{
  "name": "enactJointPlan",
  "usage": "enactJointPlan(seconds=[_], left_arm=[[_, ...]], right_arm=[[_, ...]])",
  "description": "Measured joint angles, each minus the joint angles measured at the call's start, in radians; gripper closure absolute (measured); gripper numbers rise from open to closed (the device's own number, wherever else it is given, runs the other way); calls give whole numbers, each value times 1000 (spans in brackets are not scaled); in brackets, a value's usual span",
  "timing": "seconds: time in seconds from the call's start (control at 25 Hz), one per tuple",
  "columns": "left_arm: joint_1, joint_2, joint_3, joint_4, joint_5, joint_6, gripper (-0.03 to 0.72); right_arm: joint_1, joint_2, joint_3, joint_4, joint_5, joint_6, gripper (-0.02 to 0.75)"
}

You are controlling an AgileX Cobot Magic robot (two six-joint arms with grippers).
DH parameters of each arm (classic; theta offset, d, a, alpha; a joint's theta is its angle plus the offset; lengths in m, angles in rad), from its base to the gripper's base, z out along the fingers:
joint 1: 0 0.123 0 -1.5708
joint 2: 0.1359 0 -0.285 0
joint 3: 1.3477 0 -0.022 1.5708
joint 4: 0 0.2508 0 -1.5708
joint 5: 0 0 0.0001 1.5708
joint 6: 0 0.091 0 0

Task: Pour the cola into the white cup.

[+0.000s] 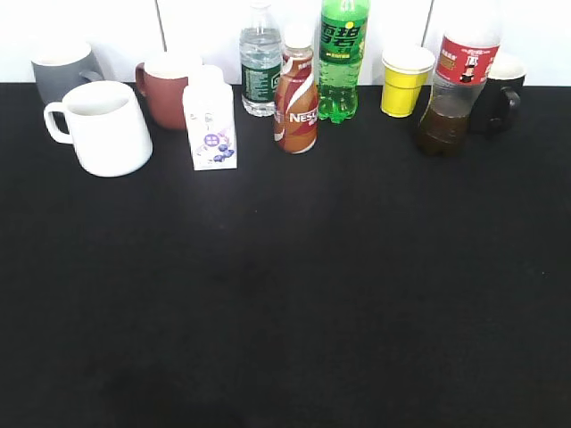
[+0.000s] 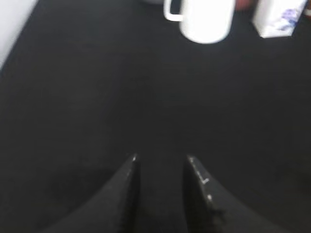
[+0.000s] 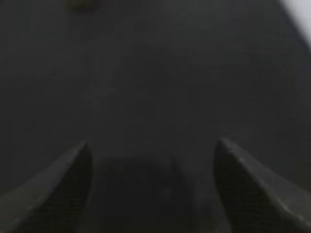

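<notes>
Cola bottle (image 1: 455,85) upright at back right of bench (image 1: 285,294), about a third full, just beside black mug (image 1: 501,94) and near yellow cup (image 1: 406,80). White cup (image 1: 100,127) at back left, handle facing left, apart from the cola. Left gripper (image 2: 160,162) narrow, empty, above bare bench. Right gripper (image 3: 150,145) wide, empty.
</notes>
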Motion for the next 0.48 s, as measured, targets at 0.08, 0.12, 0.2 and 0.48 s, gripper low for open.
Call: enactJointPlan(seconds=[0.08,0.12,0.2,0.48], left_arm=[[7,-65,1,0,-1,0,459],[7,-71,2,0,-1,0,459],[7,-71,2,0,-1,0,459],[7,-71,3,0,-1,0,459]], right_arm=[[-49,-45,0,0,0,0,146],[-51,-47,0,0,0,0,146],[-52,-48,1,1,0,-1,146],[-52,-48,1,1,0,0,146]])
